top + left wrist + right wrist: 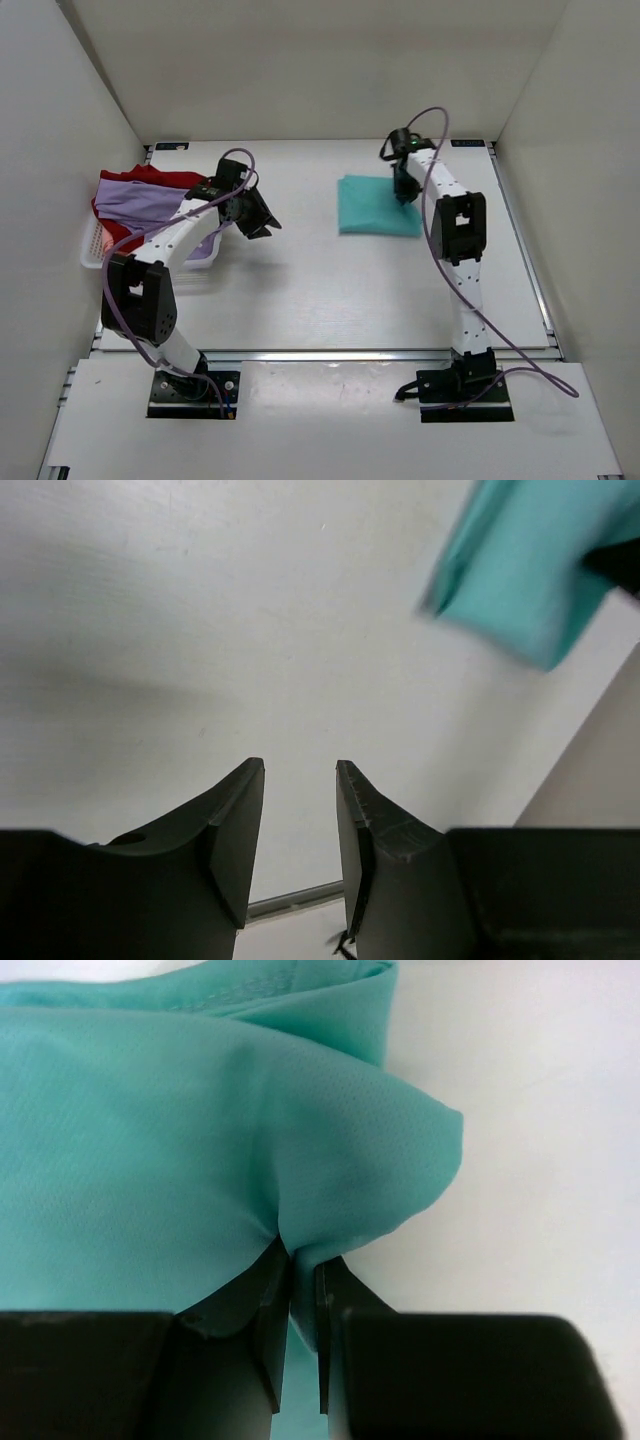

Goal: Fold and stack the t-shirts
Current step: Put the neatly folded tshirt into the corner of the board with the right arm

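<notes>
The teal t-shirt (375,205) lies folded in a rectangle on the table at the back centre-right. My right gripper (404,194) is over its right part and is shut on a pinched fold of the teal cloth (330,1160). The lavender-purple t-shirt (140,195) and the red t-shirt (160,179) lie heaped in the white basket at the left. My left gripper (262,224) is open and empty above bare table, right of the basket. A blurred corner of the teal shirt (520,570) shows in the left wrist view.
The white lattice basket (93,252) stands at the table's left edge, under the left arm. White walls close the table on three sides. A metal rail (380,354) runs along the near edge.
</notes>
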Available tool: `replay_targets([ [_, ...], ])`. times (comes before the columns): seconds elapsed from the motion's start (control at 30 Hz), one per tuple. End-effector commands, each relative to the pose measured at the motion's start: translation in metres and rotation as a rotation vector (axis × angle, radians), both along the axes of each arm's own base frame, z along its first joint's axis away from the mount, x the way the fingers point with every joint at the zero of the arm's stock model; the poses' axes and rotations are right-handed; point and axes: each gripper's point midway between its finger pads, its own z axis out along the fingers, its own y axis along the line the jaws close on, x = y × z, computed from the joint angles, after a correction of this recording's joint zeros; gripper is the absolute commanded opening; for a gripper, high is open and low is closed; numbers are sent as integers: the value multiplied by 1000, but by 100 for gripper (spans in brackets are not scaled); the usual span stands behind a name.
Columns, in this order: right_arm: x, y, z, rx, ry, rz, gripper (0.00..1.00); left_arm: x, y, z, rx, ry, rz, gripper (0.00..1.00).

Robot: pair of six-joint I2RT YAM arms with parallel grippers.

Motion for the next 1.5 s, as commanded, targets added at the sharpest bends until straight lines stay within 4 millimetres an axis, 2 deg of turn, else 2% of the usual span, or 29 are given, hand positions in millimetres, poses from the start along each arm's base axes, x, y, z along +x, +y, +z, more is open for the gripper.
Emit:
replay_targets([
  [0.0,43,-128,-15,-249,-40,-115,0,-22,-5,11,57,-46,-71,46],
  [0.03,65,-140,8,-255,-120,-113,0,-26,-6,7,61,-39,-81,46],
  [0.07,71,-168,8,-307,-142,-181,0,-35,-12,1,64,-21,-107,46],
  [0.1,82,-194,20,-312,-201,-227,1,-41,-18,-2,72,-18,-132,45],
  [0.2,115,-237,61,-376,-376,-242,0,-59,-26,-12,64,24,-162,45],
  [0.33,138,-280,60,-408,-472,-210,0,-76,-29,-22,70,56,-200,45],
  [0.37,137,-293,60,-436,-470,-210,0,-78,-29,-26,82,64,-210,45],
  [0.43,144,-301,45,-433,-481,-192,0,-81,-29,-31,91,78,-218,45],
  [0.47,146,-307,48,-434,-491,-170,0,-82,-30,-31,87,78,-223,45],
  [0.53,152,-314,36,-419,-499,-139,0,-87,-35,-38,91,96,-239,45],
  [0.57,153,-317,41,-427,-504,-118,0,-89,-37,-39,87,101,-245,45],
  [0.63,158,-308,34,-358,-506,-36,0,-96,-41,-43,83,119,-263,45],
  [0.67,161,-308,39,-338,-515,12,0,-95,-39,-44,90,118,-262,44],
  [0.73,166,-291,41,-251,-527,113,1,-97,-39,-46,100,119,-268,44],
  [0.77,166,-296,47,-248,-539,133,0,-98,-40,-47,103,119,-272,44],
  [0.8,166,-292,53,-204,-556,160,0,-101,-39,-48,105,124,-275,44],
  [0.83,164,-288,51,-176,-548,209,0,-100,-40,-49,109,120,-284,44],
  [0.87,160,-299,55,-173,-548,207,0,-104,-40,-52,113,132,-286,44],
  [0.9,156,-297,56,-147,-539,231,0,-103,-40,-51,115,125,-290,44],
  [0.93,151,-303,55,-146,-527,212,0,-105,-42,-52,114,129,-299,44],
  [0.97,148,-314,59,-154,-533,199,0,-106,-44,-52,105,130,-302,44],
  [1.0,148,-321,58,-165,-540,179,4,-107,-43,-55,109,135,-298,44],
  [1.1,153,-341,60,-193,-584,131,28,-110,-44,-56,108,136,-303,43],
  [1.13,158,-343,63,-215,-609,113,44,-109,-43,-56,112,133,-304,43],
  [1.17,162,-347,66,-236,-629,103,48,-109,-43,-55,115,130,-305,44],
  [1.23,168,-353,71,-267,-663,103,51,-113,-42,-57,131,133,-319,44],
  [1.37,190,-348,105,-324,-797,119,54,-111,-42,-50,131,105,-322,44],
  [1.4,195,-337,111,-321,-815,126,55,-112,-41,-52,135,104,-326,44],
  [1.47,196,-329,133,-322,-840,104,55,-111,-40,-49,135,97,-316,44],
])
